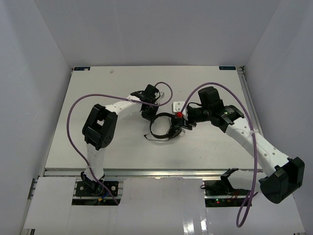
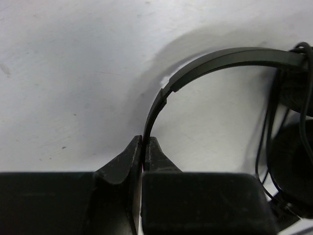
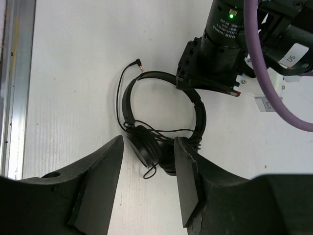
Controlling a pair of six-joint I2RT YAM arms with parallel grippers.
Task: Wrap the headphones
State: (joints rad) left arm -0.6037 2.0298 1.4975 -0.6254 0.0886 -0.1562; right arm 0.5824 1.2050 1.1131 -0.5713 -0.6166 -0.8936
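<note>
The black headphones (image 1: pixel 152 128) lie at the middle of the white table. Their thin headband (image 2: pixel 215 61) arcs up and right in the left wrist view, and my left gripper (image 2: pixel 145 142) is shut on its lower end. In the overhead view that gripper (image 1: pixel 149 116) sits at the headband's far left side. In the right wrist view the two earcups (image 3: pixel 146 147) lie folded together with thin black cable looped over them. They rest just ahead of my right gripper (image 3: pixel 148 144), which is open, one finger on each side. The cable's plug (image 3: pixel 138 63) lies loose beyond the headband.
A small white mount with a red tip (image 1: pixel 179 106) sits on my right wrist. Thick purple cables (image 1: pixel 73 122) loop over both arms. A metal rail (image 3: pixel 14 73) runs along the table's near edge.
</note>
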